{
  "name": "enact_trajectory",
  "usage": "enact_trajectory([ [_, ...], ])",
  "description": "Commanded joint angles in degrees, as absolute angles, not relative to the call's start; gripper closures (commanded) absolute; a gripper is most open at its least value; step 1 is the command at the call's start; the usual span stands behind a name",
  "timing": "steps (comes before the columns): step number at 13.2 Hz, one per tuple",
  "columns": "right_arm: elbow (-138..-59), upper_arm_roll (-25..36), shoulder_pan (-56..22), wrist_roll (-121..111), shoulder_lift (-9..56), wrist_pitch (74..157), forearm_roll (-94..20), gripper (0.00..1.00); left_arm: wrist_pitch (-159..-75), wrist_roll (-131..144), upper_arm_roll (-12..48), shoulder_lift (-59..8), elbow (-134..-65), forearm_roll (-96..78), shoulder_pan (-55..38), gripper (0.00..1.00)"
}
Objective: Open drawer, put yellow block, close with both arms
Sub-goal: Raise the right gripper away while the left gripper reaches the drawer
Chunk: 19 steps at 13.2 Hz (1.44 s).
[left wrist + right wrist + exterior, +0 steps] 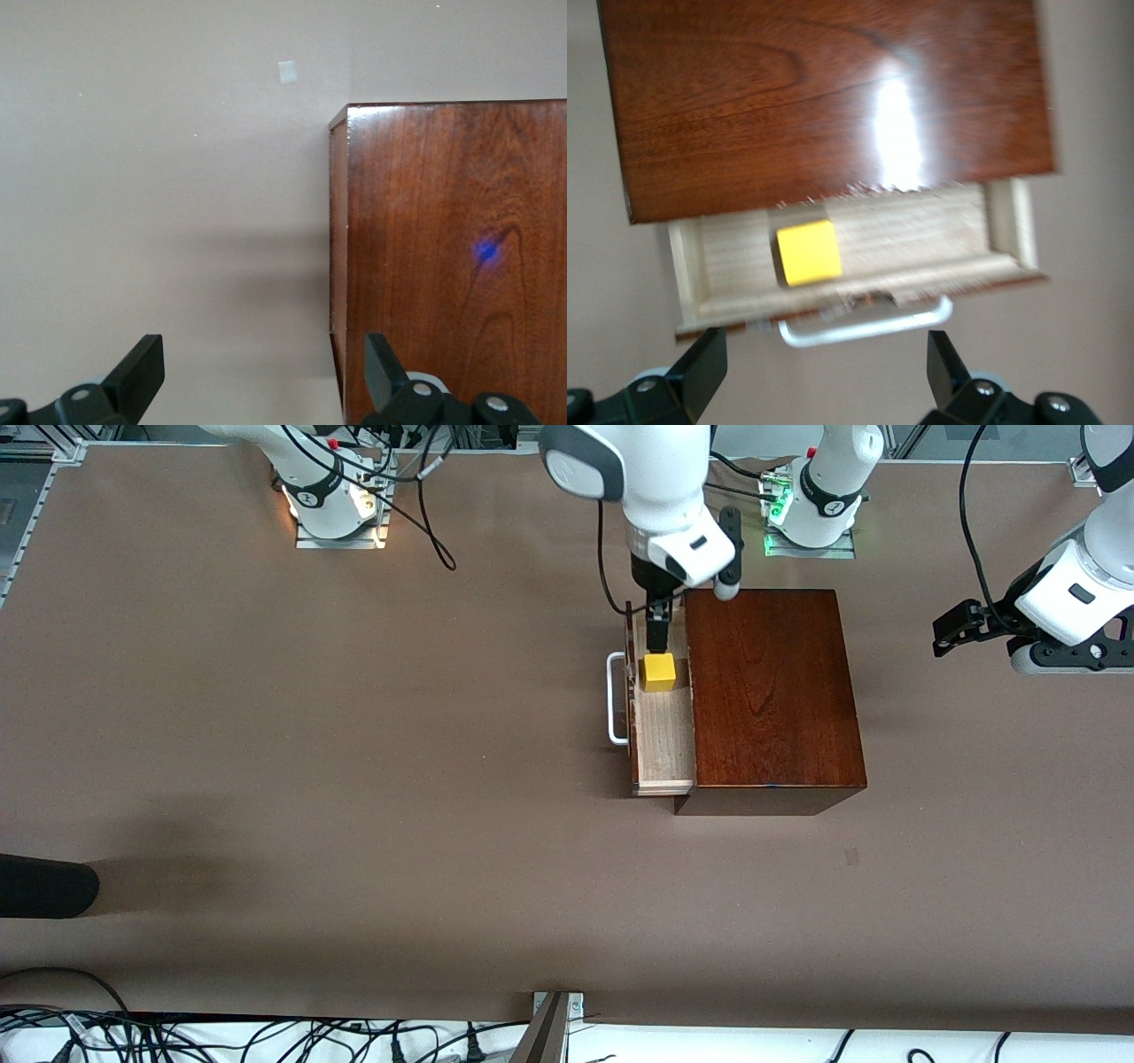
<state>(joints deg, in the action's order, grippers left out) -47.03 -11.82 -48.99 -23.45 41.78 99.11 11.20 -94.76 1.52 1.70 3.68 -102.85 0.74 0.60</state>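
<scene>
Partly hidden under the box (771,691): drawer (664,735), yellow block (659,672)

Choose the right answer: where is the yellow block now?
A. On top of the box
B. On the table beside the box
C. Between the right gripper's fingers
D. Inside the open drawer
D: the block lies on the pale floor of the open drawer, and the right gripper is above it with its fingers open and apart from it.
</scene>
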Motion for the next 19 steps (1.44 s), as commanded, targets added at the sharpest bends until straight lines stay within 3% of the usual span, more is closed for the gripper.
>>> enact_trajectory([
  [1, -48.3, -11.8, -42.7, -23.0, 36.3, 95.4, 9.7, 0.00, -91.2, 1.8, 1.7, 2.8, -100.7, -1.1, -0.1, 0.00],
  [5, -48.5, -11.3, -32.4, -22.9, 31.7, 93.8, 9.6, 0.00, -87.0, 1.8, 5.7, 2.1, -97.8, -3.0, -0.2, 0.00],
  [10, -51.0, -5.5, -25.0, -11.5, 24.1, 84.6, 4.2, 0.00, -83.8, -4.5, 16.9, -5.2, -91.4, -3.1, -0.2, 0.00],
  [15, -75.6, 2.9, -21.5, -5.7, 5.0, 86.0, -2.6, 0.00, -84.2, -11.8, 22.9, -14.5, -83.5, -7.4, -1.2, 0.00],
  [19, -95.0, 9.6, -19.5, -5.9, -5.7, 93.1, -2.4, 0.00, -85.9, -12.6, 23.6, -21.9, -75.8, -7.0, -7.9, 0.00],
])
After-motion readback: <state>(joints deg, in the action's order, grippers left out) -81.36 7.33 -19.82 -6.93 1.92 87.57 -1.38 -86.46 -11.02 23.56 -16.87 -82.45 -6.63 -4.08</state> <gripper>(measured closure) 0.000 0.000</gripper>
